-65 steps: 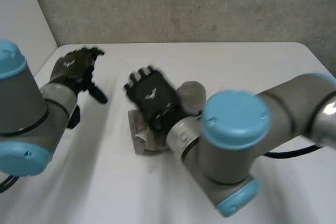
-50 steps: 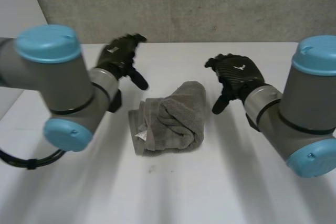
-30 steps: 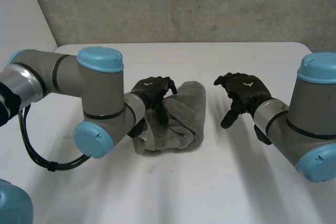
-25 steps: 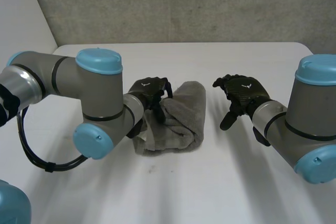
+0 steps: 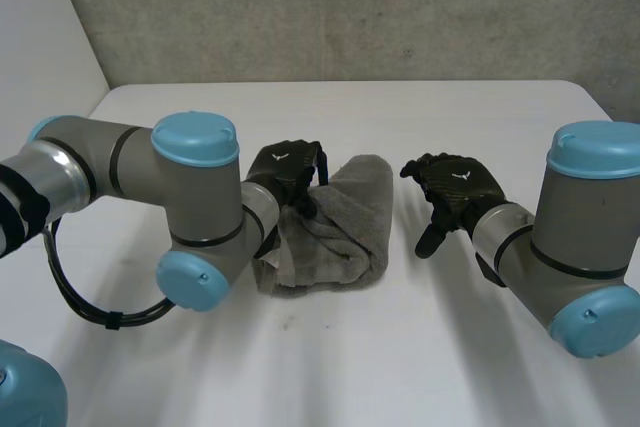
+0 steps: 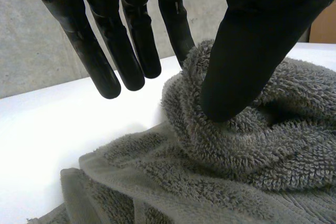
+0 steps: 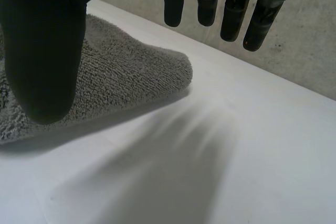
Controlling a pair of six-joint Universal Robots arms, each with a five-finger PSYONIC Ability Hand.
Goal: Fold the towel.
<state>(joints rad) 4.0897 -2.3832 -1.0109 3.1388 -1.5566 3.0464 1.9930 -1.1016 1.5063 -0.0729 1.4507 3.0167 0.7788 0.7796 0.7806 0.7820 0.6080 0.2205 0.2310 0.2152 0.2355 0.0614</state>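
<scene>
The grey towel point(image 5: 340, 232) lies bunched in a rough roll at the middle of the white table point(image 5: 330, 367). My left hand point(image 5: 290, 169) is on its far left part. In the left wrist view the thumb point(image 6: 252, 40) presses the near side of a raised fold of the towel point(image 6: 236, 145), and one finger point(image 6: 176, 24) touches the fold's far side. The other fingers hang straight, off the cloth. My right hand point(image 5: 455, 187) hovers to the right of the towel, open and empty. Its thumb point(image 7: 42, 51) hangs over bare table beside the towel's edge point(image 7: 115, 77).
A grey concrete wall point(image 5: 350, 7) runs behind the table's far edge. Bare white tabletop lies in front of the towel and on both sides. My two arms reach in from the near left and near right.
My left hand swung in from the far left and came down on the towel, its fingers and thumb closing in. My right hand left the towel and now holds to its right.
</scene>
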